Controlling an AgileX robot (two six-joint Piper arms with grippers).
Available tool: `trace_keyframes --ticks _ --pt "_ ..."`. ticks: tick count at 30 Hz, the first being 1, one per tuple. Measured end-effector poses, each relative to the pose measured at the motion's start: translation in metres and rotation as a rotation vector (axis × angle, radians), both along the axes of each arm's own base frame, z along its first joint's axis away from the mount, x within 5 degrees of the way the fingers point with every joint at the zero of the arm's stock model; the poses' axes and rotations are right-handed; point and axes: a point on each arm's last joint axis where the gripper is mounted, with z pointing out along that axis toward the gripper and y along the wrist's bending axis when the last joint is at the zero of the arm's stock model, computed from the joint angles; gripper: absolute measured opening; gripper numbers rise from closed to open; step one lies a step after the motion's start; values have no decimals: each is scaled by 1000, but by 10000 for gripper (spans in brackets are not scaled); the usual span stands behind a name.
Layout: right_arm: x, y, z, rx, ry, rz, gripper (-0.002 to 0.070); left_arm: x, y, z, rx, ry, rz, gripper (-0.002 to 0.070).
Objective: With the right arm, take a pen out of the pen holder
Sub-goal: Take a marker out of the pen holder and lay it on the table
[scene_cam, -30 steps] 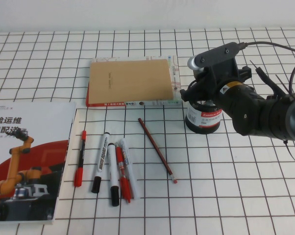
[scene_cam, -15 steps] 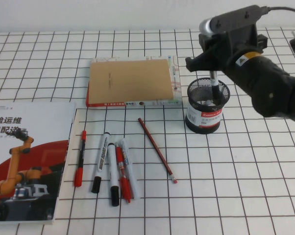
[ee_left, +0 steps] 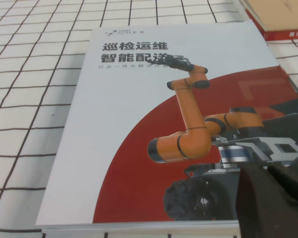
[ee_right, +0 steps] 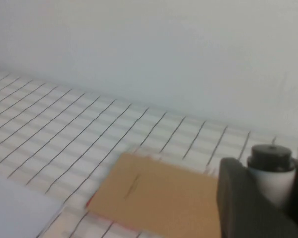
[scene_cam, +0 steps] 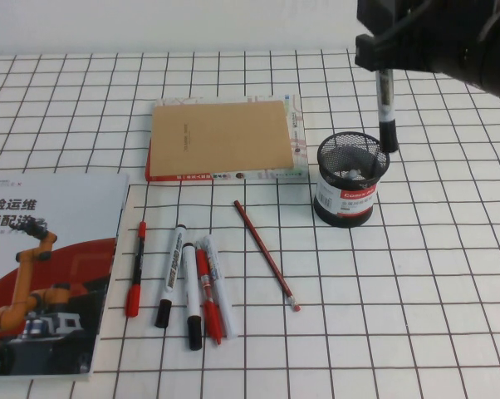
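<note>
Right gripper [scene_cam: 384, 60] above pen holder [scene_cam: 343, 202], in pinch on upright pen [scene_cam: 386, 112]; left gripper [ee_left: 271, 198] over booklet [ee_left: 129, 129], state unclear.

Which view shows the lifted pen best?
High view: nearly the whole pen hangs from the right gripper over the pen holder. Right wrist view shows only its upper end; left wrist view shows none, just the left gripper above the booklet.

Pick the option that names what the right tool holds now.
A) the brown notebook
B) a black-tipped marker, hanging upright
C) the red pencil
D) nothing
B: the right tool, up at the far right, is shut on the marker, which hangs upright by the pen holder rim, while the pencil lies on the table. The left tool hangs over the brochure.
</note>
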Motion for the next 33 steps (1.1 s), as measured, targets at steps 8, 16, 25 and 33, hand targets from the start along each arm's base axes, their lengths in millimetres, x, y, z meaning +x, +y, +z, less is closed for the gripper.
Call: trace_keyframes --ticks 8,16,25,33 --pt "-25 9 6 45 430 157 127 0 0 0 0 0 0 -4" --pt "-21 25 -31 -17 750 160 127 0 0 0 0 0 0 -4" --pt "-7 75 -81 -70 880 190 127 0 0 0 0 0 0 -4" --pt "16 118 -116 -89 908 206 127 0 0 0 0 0 0 -4"
